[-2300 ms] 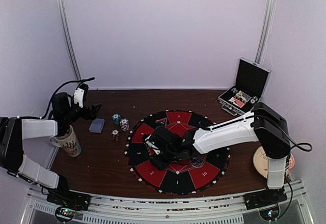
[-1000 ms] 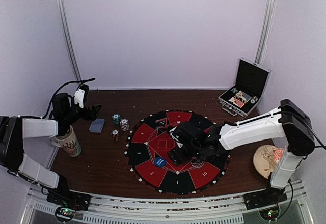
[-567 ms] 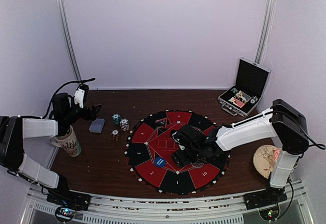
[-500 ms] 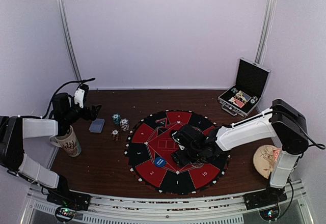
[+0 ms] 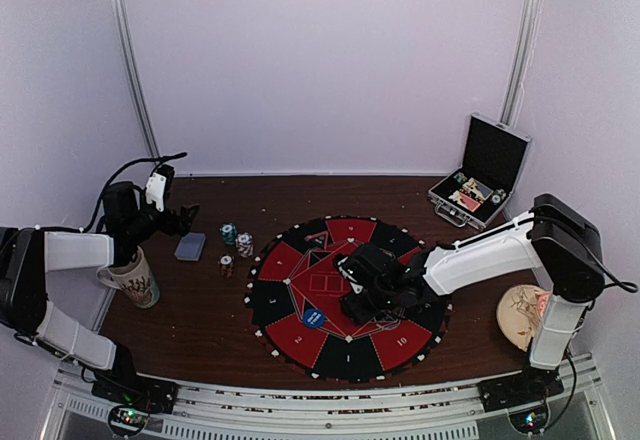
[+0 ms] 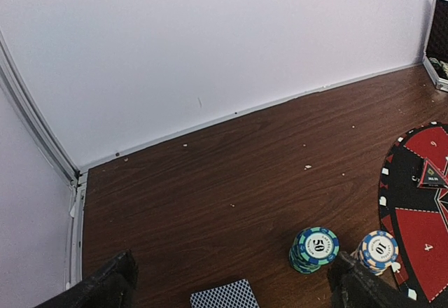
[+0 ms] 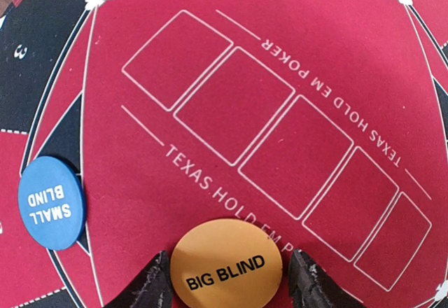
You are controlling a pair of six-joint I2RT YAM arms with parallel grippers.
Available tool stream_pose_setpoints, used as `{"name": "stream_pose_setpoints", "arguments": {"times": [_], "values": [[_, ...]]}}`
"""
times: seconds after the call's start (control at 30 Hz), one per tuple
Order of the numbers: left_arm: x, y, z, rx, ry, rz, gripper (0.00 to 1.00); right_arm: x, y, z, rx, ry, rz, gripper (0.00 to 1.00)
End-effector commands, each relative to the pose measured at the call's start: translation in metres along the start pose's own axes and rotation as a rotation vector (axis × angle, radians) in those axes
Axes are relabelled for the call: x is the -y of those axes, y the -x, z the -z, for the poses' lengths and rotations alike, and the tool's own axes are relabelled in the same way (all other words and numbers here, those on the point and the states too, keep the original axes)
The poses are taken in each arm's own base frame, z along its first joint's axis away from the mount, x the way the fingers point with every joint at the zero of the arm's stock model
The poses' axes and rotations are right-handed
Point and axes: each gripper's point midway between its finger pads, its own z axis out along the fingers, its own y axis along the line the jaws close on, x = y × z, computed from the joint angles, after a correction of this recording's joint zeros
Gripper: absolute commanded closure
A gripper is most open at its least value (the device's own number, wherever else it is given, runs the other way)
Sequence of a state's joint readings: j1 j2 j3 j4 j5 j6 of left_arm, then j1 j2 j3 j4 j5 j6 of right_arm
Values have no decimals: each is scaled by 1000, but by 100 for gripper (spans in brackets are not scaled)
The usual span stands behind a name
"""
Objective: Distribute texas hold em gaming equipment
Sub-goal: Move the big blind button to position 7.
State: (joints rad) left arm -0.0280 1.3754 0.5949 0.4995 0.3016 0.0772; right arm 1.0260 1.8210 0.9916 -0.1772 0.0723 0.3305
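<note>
My right claw (image 7: 229,256) is clamped on the orange disc (image 7: 227,271) at bottom centre of the red mat (image 7: 280,77); the blue disc (image 7: 50,201) lies lower left. My left claw (image 6: 231,269) hangs apart above the surface (image 6: 210,175), chips (image 6: 315,246) lower right, cards (image 6: 224,297) at bottom.

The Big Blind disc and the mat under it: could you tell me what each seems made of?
Big Blind disc: probably plastic, smooth matte orange face with crisp printed lettering. Mat: likely felt or cloth, a dull, slightly fuzzy surface with white lines.
</note>
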Motion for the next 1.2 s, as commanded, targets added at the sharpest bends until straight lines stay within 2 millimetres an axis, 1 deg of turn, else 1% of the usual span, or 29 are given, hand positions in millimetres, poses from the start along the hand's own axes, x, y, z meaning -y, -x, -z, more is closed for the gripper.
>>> {"name": "stream_pose_setpoints", "arguments": {"times": [0.0, 0.2, 0.4, 0.5, 0.63, 0.77, 0.97, 1.1, 1.17], "values": [[-3, 15, -4, 40, 8, -22, 2, 1, -15, -7, -48, 2, -7, 45], [-3, 16, -3, 42, 11, -24, 2, 10, -5, 0, -8, -41, -19, 50], [-3, 18, -1, 47, 13, -24, 2, 21, 9, 9, 40, -67, -53, 53], [-3, 18, -1, 47, 13, -25, 2, 25, 18, 14, 64, -74, -70, 54], [-4, 18, -1, 46, 17, -24, 2, 36, 30, 20, 89, -89, -103, 54], [-4, 17, -2, 44, 17, -24, 2, 54, 44, 24, 108, -120, -159, 54], [-4, 17, -2, 43, 13, -21, 2, 93, 73, 27, 132, -190, -258, 54], [-3, 17, -2, 43, 10, -21, 2, 115, 90, 20, 135, -222, -307, 54], [-3, 17, -1, 44, 9, -20, 2, 125, 95, 13, 131, -236, -324, 54]]}}
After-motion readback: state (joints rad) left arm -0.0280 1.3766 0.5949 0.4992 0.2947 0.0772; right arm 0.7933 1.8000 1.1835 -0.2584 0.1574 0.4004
